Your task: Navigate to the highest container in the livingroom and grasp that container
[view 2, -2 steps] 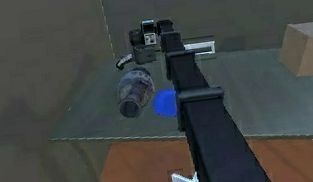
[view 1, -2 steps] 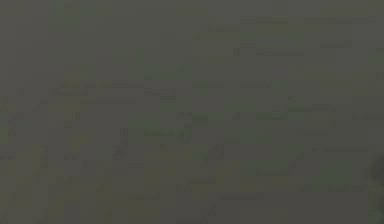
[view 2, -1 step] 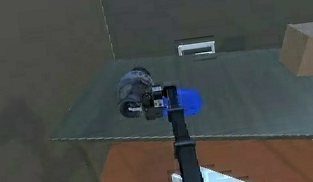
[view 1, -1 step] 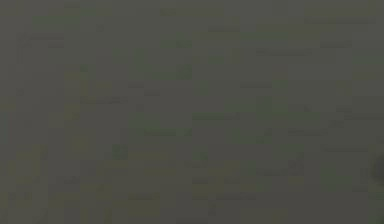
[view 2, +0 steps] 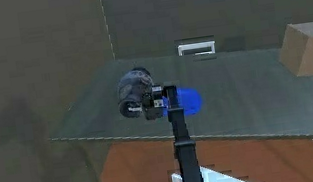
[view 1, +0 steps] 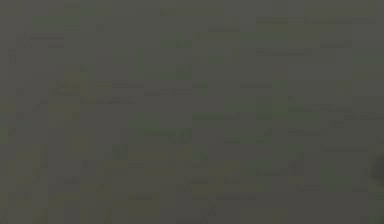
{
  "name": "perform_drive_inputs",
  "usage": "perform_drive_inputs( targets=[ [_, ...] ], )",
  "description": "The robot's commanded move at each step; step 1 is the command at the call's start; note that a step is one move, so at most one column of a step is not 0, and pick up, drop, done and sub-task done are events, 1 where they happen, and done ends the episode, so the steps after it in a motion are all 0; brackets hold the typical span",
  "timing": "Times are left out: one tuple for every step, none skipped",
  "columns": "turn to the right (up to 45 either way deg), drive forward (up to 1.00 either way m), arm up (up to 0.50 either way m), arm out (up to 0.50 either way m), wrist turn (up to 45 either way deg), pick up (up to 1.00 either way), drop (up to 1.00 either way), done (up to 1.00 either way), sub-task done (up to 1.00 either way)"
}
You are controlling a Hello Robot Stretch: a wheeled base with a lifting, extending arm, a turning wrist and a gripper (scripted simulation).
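At the arm side view's bottom edge, reddish-brown plank floor [view 2: 265, 160] is seen below the table's near edge. The arm [view 2: 186, 151], a dark square bar, is seen rising from the bottom edge & crossing the near edge of the grey-green table [view 2: 256, 96] approx. at its middle. At the arm's far end, over the tabletop's near-left part, the gripper [view 2: 135, 94] is shown as a small black-and-white mechanism, beside a dark rounded container. A blue rounded thing [view 2: 192, 100] is seen just beside the arm's end, on its right, near the table's near edge. Whether contact is made cannot be told, nor whether anything is held, since the tabletop & the blue thing lie at or behind the fingers. Towards the table's far-right corner, well apart from the gripper, a cardboard box [view 2: 310, 47] is set upright. At the far edge, approx. mid-table, a small white item [view 2: 196, 47] is seen, too small to identify. A dark wall [view 2: 47, 43] is seen beyond. In the forward view, a plain dark grey surface [view 1: 192, 112] is shown.
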Motion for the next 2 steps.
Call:
perform_drive_inputs(
  targets=[
    [0.0, 0.0, 0.1, 0.0, 0.0, 0.0, 0.0, 0.0, 0.0],
    [0.0, 0.0, 0.0, 0.0, 0.0, 0.0, 0.0, 1.0, 0.0]
  ],
)
